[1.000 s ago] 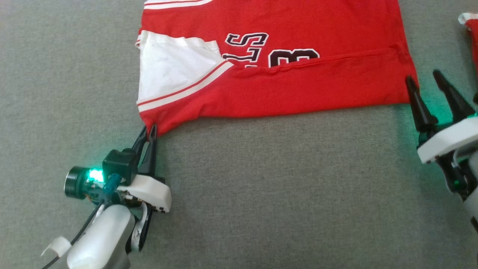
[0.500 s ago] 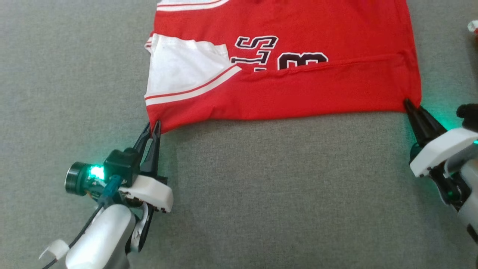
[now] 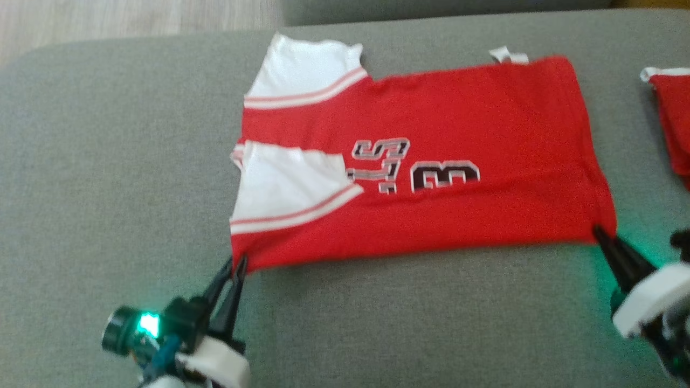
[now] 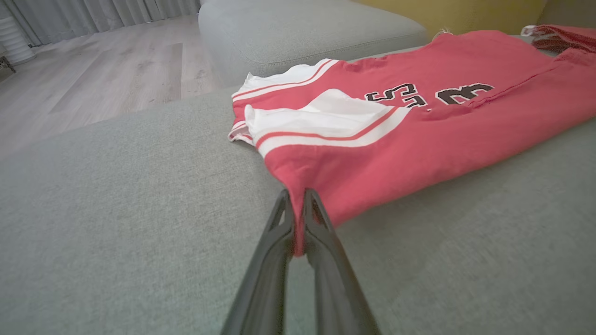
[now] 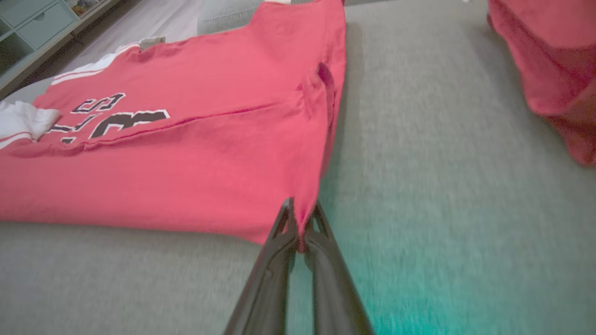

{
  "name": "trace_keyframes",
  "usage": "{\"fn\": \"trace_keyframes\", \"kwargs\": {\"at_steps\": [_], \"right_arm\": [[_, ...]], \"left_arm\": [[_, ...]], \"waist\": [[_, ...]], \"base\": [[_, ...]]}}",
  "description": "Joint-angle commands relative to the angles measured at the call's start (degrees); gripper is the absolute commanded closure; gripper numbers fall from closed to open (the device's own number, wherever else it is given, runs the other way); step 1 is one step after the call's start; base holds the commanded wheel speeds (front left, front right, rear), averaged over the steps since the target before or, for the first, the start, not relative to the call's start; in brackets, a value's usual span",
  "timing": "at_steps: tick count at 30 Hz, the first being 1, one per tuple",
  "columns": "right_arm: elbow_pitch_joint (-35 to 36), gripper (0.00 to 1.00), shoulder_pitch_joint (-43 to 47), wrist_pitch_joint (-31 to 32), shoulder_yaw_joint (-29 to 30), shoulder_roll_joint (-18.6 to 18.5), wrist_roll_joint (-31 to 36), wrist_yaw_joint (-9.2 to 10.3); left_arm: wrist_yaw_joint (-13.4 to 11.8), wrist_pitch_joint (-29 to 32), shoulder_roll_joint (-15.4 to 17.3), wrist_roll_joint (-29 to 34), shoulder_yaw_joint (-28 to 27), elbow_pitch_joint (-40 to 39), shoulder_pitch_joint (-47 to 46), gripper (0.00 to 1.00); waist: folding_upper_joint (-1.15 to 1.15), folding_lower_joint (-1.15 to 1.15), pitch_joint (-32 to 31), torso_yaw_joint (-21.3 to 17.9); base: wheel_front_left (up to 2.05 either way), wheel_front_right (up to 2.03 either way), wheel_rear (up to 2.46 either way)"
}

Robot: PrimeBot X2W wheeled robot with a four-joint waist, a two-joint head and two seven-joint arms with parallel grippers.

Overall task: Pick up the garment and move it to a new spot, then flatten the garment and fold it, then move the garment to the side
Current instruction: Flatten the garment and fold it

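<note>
Spanning left-right, garment [image 3: 485, 124] points its sleeves [image 3: 285, 186] leftward.

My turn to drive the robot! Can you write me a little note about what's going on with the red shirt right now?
Left gripper: shut on the red shirt's near left corner.
Right gripper: shut on its near right corner.
The shirt lies spread on the grey cushion. A second red garment lies at the far right.
Done: shirt laid flat, near sleeve and near edge turned in over the front.
Left: probably carry both corners across to finish the fold, then move the shirt aside.
</note>
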State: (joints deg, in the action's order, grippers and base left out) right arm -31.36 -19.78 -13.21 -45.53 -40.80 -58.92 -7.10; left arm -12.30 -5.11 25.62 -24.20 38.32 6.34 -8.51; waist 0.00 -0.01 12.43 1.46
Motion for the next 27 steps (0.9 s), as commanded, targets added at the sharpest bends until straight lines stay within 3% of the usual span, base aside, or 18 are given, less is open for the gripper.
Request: {"fn": "trace_keyframes", "kwargs": {"at_steps": [1, 8, 16, 17, 18, 19, 20, 27], "right_arm": [[0.9, 1.0, 2.2, -1.14, -0.03, -3.03, -0.42, -0.39], [3.75, 1.0, 10.9, -1.71, 3.07, -4.25, 0.35, -0.39], [3.97, 1.0, 13.15, -1.77, 7.6, -2.46, 5.01, -0.39], [3.73, 0.64, 13.07, -1.77, 8.16, -2.17, 5.66, -0.39], [3.46, 0.2, 12.93, -1.77, 8.68, -1.98, 6.52, -0.39], [3.25, 0.0, 12.73, -1.78, 9.34, -1.74, 7.36, -0.39], [3.25, 0.0, 12.57, -1.78, 10.04, -1.36, 7.9, -0.39], [8.32, 0.0, 12.99, -1.78, 17.05, -0.23, 11.62, -0.39]], "left_arm": [[-0.66, -0.32, 1.94, -0.04, -1.91, -2.25, -0.28, 1.0], [-2.2, 1.12, 3.0, -1.27, -0.28, -6.4, 6.76, 1.0], [-1.67, 4.72, 2.72, -4.2, 0.32, -6.41, 8.03, 1.0], [-1.65, 5.21, 2.66, -4.65, 0.22, -6.19, 8.0, 1.0], [-1.61, 5.71, 2.68, -4.94, 0.21, -6.03, 7.9, 0.79], [-1.48, 6.24, 2.69, -5.34, 0.21, -6.0, 7.84, 0.44], [-1.49, 6.65, 2.68, -5.78, 0.04, -6.14, 7.82, 0.0], [-3.04, 4.89, 3.71, -4.88, -2.83, -10.45, 4.71, 0.0]], "waist": [[0.0, 0.01, -1.19, -0.04], [0.0, 0.01, -2.79, -0.62], [0.0, 0.01, -2.0, -1.37], [0.0, 0.01, -1.89, -1.48], [0.0, 0.01, -1.78, -1.57], [0.0, 0.01, -1.68, -1.7], [0.0, 0.01, -1.62, -1.88], [0.0, 0.01, -1.16, -4.31]], "base": [[0.0, 0.0, 0.0], [0.0, 0.0, 0.0], [0.0, 0.0, 0.0], [0.0, 0.0, 0.0], [0.0, 0.0, 0.0], [0.0, 0.0, 0.0], [0.0, 0.0, 0.0], [0.0, 0.0, 0.0]]}}
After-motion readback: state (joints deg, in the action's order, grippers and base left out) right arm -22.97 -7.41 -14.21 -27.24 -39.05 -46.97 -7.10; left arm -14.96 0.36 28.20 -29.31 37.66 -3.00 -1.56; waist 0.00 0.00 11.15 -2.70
